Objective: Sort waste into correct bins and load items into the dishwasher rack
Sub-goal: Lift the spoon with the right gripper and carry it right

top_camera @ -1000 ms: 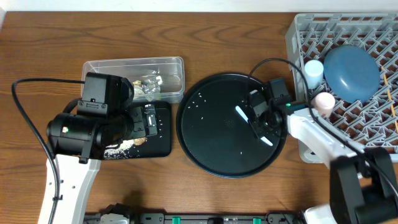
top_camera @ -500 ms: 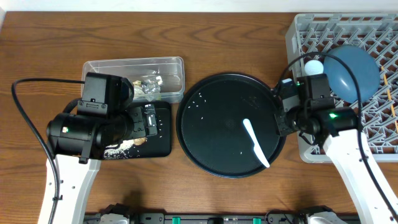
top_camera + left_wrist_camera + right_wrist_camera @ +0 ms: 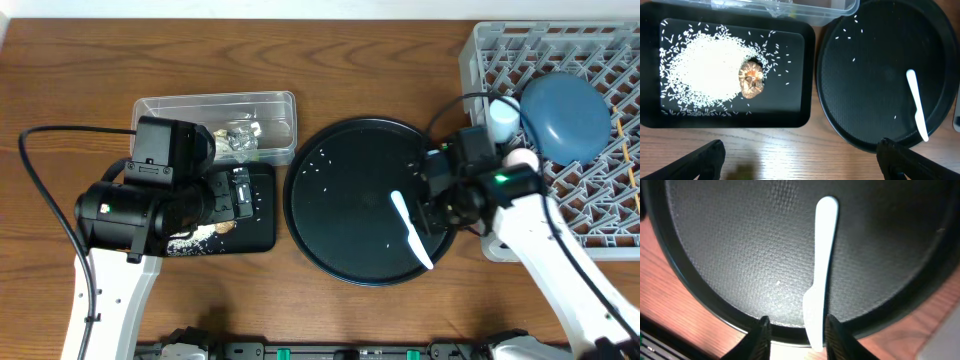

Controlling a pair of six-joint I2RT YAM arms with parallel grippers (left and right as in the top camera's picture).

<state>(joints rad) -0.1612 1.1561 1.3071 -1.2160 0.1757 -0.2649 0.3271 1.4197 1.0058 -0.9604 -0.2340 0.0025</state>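
Right gripper (image 3: 797,326): jaws parted and gripping nothing; the wide end of the white spoon (image 3: 823,255) lies between the 2 fingertips.
Spoon: flat on the round black tray (image 3: 730,255), near the rim on the rack side.
Left gripper (image 3: 800,146): spread wide and empty, above the black rectangular tray (image 3: 790,107).
Rectangular tray: holds a heap of white rice (image 3: 705,65), with 1 brown food lump (image 3: 752,80) at the heap's edge.
Clear tub (image 3: 180,105): touches that tray, with crumpled wrappers (image 3: 238,140) inside.
Dishwasher rack (image 3: 560,45): holds the dark blue plate (image 3: 565,115), a light blue cup (image 3: 503,115) and a pinkish-white cup (image 3: 520,158).
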